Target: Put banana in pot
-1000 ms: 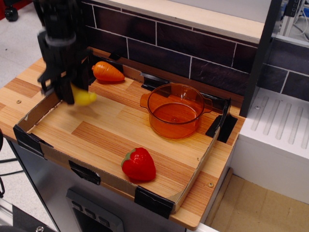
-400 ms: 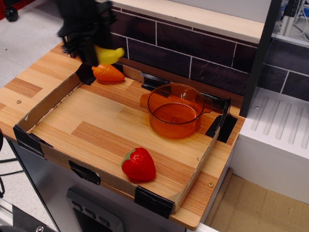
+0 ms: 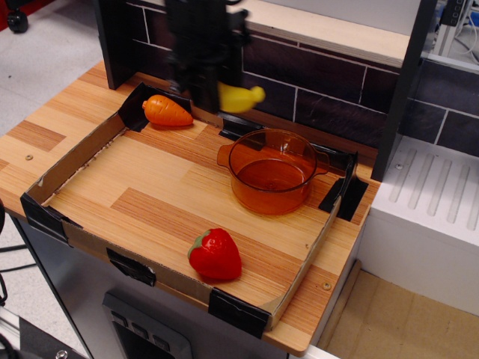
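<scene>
Carried further right since the earlier frames, the banana (image 3: pixel 239 97) now hangs in the air above the back edge of the tray, just up and left of the pot (image 3: pixel 271 170), where a second ago it was low over the tray's left side and then above the carrot (image 3: pixel 168 111). It is clamped in the gripper (image 3: pixel 212 96), whose dark, blurred body has travelled with it from the left; the jaws seem closed on the banana's left end, though the motion blur hides the fingertips. The banana's free end points right, toward the tiled wall. It is not yet over the pot's opening.

Nothing else has shifted: the pot stands upright and empty at the right of the tray, the carrot lies in the back left corner, and a red strawberry (image 3: pixel 215 254) sits near the front edge.

They rest in a shallow cardboard tray (image 3: pixel 75 161) with black taped corners, set on a wooden table (image 3: pixel 30 138). Behind runs a dark tiled wall (image 3: pixel 299 75) with a pale shelf on top; to the right is a white ribbed unit (image 3: pixel 434 202).
</scene>
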